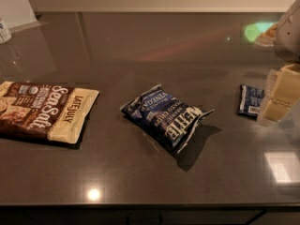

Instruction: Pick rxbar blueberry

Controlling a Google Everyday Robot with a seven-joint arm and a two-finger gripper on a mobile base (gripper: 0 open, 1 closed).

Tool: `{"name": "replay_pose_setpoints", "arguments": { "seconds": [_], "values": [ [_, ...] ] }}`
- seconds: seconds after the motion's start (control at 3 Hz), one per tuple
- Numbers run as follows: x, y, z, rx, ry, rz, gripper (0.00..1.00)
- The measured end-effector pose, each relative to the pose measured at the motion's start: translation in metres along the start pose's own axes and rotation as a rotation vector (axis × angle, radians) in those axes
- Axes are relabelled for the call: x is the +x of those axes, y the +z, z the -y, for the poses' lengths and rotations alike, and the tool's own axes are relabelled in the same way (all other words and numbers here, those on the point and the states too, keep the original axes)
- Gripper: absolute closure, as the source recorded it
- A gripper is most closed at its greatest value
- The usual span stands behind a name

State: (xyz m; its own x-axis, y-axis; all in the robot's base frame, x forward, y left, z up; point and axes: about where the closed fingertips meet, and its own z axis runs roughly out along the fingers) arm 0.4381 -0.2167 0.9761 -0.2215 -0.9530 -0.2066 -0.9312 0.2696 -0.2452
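The rxbar blueberry (249, 100) is a small flat dark navy wrapper with a white label patch. It lies on the dark countertop (154, 50) at the right. My gripper (279, 96), cream-coloured, hangs at the far right of the view, right beside the bar, and covers the bar's right edge. I cannot tell whether it touches the bar. The arm above it runs out of the view at the right edge.
A larger dark blue chip bag (166, 117) with white lettering lies in the middle of the counter. A brown and cream Sea Salt chip bag (44, 110) lies at the left. A white container (3, 31) stands at the far left back. The counter's front edge runs along the bottom.
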Motion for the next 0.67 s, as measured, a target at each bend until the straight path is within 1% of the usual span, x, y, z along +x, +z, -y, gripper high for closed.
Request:
{"name": "replay_pose_setpoints", "arguments": {
  "seconds": [0.33, 0.67],
  "values": [
    [0.0000, 0.0000, 0.0000, 0.000, 0.000, 0.000, 0.00],
    [0.0025, 0.0031, 0.0070, -0.020, 0.030, 0.036, 0.00]
  ]
}}
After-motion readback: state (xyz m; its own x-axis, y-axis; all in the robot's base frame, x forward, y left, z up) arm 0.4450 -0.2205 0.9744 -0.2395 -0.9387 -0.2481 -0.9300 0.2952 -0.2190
